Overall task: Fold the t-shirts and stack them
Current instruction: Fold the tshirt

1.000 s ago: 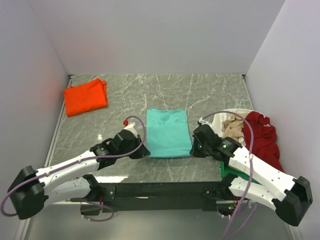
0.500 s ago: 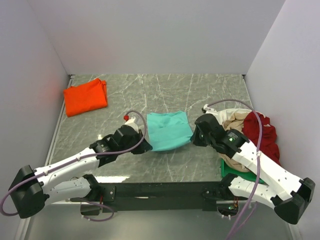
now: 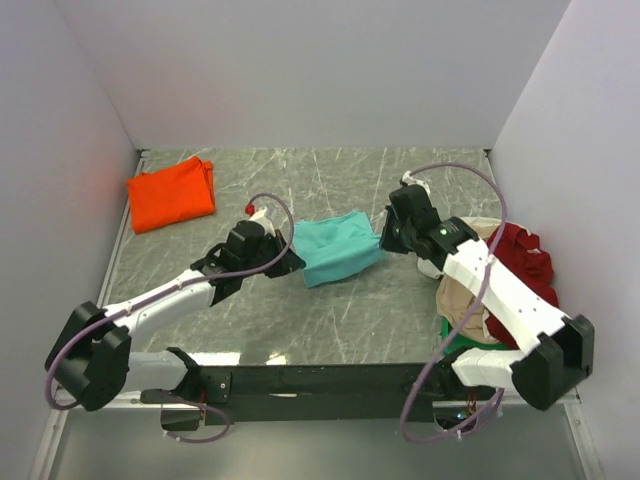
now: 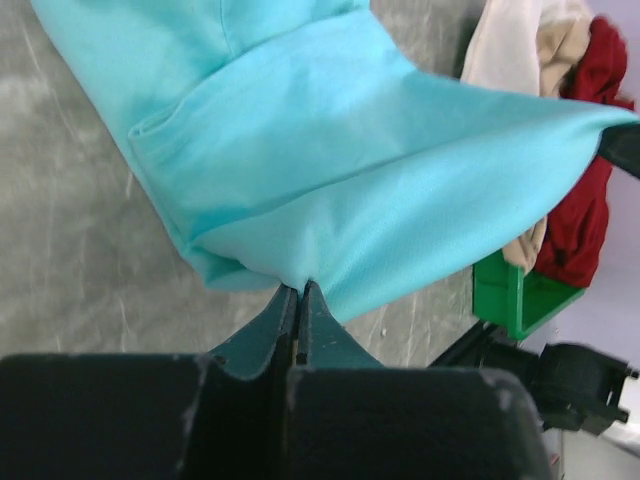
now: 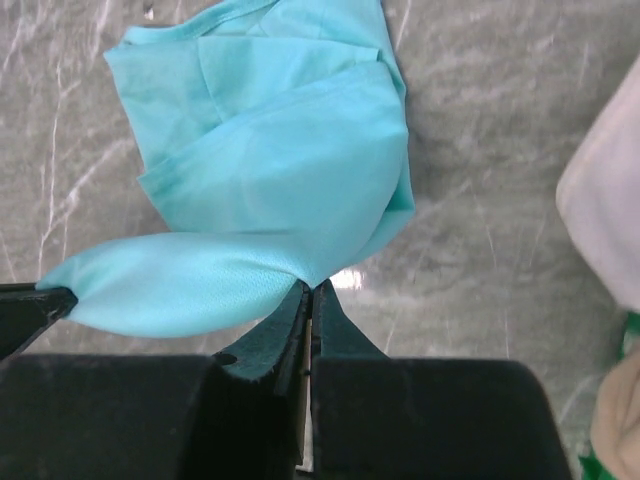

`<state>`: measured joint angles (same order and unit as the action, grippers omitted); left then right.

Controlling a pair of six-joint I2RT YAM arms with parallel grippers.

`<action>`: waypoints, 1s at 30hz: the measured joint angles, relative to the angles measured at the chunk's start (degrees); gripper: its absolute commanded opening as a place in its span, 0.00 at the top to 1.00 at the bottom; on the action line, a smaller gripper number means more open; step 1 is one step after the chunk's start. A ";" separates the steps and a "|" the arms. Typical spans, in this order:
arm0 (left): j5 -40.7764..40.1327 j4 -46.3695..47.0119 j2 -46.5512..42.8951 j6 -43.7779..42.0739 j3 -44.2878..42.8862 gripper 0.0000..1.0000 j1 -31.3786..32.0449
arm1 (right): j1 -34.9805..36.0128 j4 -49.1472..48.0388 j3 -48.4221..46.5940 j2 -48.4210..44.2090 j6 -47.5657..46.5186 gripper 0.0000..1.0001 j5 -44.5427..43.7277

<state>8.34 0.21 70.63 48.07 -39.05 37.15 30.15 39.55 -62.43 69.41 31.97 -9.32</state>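
Top external view has the teal t-shirt (image 3: 338, 258) in the middle of the worktop (image 3: 330, 330) with its near edge pulled up, left fingers (image 4: 283, 318) and right fingers (image 5: 292, 318) each pinched tight on 1 corner, far part lying flat, and the folded orange t-shirt (image 3: 171, 193) way off back-left.
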 measured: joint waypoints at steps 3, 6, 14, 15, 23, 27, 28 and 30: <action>2.69 2.84 3.04 -0.63 -1.09 1.00 -3.26 | -1.84 -1.33 -2.80 4.81 -1.51 1.00 0.92; 5.35 5.51 6.21 -0.85 -2.03 1.00 -6.03 | -3.17 -2.29 -5.68 9.55 -2.80 1.00 1.75; 10.01 8.24 12.31 -1.88 -5.84 1.00 -9.20 | -5.20 -3.17 -12.74 17.33 -5.11 1.00 2.43; 10.27 8.20 12.63 -2.05 -6.51 1.00 -9.20 | -5.29 -3.10 -13.03 17.40 -5.27 1.00 2.45; 11.63 6.86 12.24 -3.87 -8.02 1.00 -9.22 | -5.33 -2.78 -12.46 15.12 -5.51 1.00 2.75; 11.91 4.26 9.92 -4.55 -7.87 1.00 -8.92 | -4.96 -2.29 -8.48 9.27 -5.09 1.00 3.17; 11.89 3.65 8.70 -4.72 -7.61 1.00 -8.74 | -4.63 -1.95 -7.52 7.87 -4.81 1.00 3.23; 11.72 2.49 5.77 -5.01 -6.64 0.99 -8.20 | -3.65 -1.70 -4.81 4.42 -4.11 1.00 3.15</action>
<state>20.05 2.70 76.40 43.07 -45.69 28.95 26.50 37.85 -67.24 73.82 27.86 -6.17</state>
